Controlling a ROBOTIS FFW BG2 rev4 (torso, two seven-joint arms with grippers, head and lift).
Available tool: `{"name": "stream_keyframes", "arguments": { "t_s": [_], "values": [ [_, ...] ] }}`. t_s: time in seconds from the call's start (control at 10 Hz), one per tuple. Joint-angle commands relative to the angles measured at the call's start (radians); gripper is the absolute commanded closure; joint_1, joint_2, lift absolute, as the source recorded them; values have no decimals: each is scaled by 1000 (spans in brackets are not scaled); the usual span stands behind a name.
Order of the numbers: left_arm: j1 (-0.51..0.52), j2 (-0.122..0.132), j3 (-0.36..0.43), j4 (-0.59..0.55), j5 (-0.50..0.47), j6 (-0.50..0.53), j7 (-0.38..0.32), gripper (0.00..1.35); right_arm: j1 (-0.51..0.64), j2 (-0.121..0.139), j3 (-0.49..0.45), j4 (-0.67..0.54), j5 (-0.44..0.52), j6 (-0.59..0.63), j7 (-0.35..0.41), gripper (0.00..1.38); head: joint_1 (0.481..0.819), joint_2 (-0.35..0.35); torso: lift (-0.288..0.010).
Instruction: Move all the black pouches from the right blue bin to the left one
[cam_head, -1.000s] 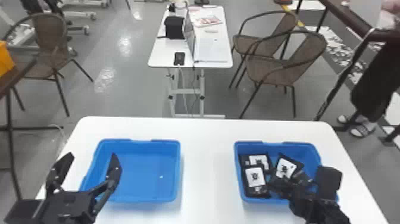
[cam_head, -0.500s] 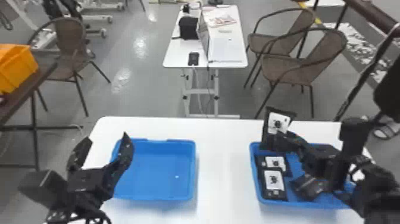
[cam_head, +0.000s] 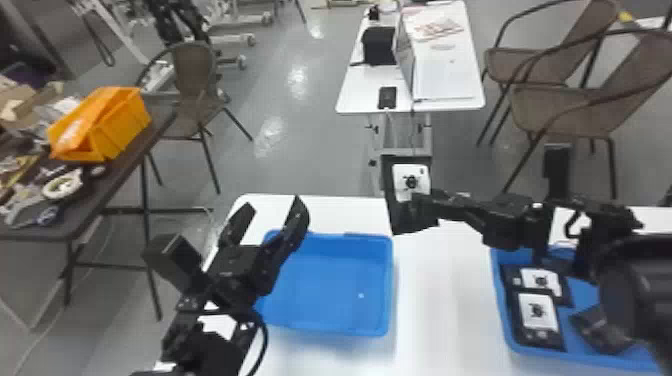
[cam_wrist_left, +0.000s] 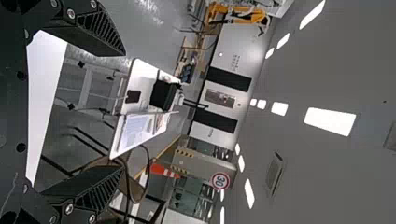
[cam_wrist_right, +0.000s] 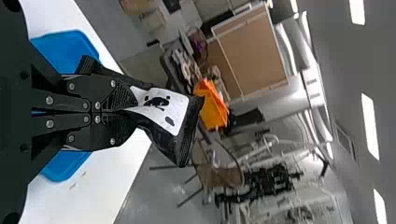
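One black pouch (cam_head: 400, 218) is clenched by the right gripper (cam_head: 424, 201). Since the earlier frame it has been carried from above the right blue bin (cam_head: 550, 359) to near the left blue bin (cam_head: 325, 287)'s inner rear corner, held aloft. Other pouches (cam_head: 538, 313) are left in the right blue bin. The left gripper (cam_head: 272, 205) is spread wide.
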Motion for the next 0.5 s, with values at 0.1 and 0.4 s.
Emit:
{"name": "stream_keyframes", "arguments": {
  "t_s": [0.1,0.4],
  "values": [
    [-86,-35,33,-14,47,210,-119,163,-136,23,130,184,-36,-43,103,1283,695,268,10],
    [-145,-12,16,-14,83,328,-179,163,-229,62,222,346,-118,-81,220,1283,695,281,10]
  ]
}}
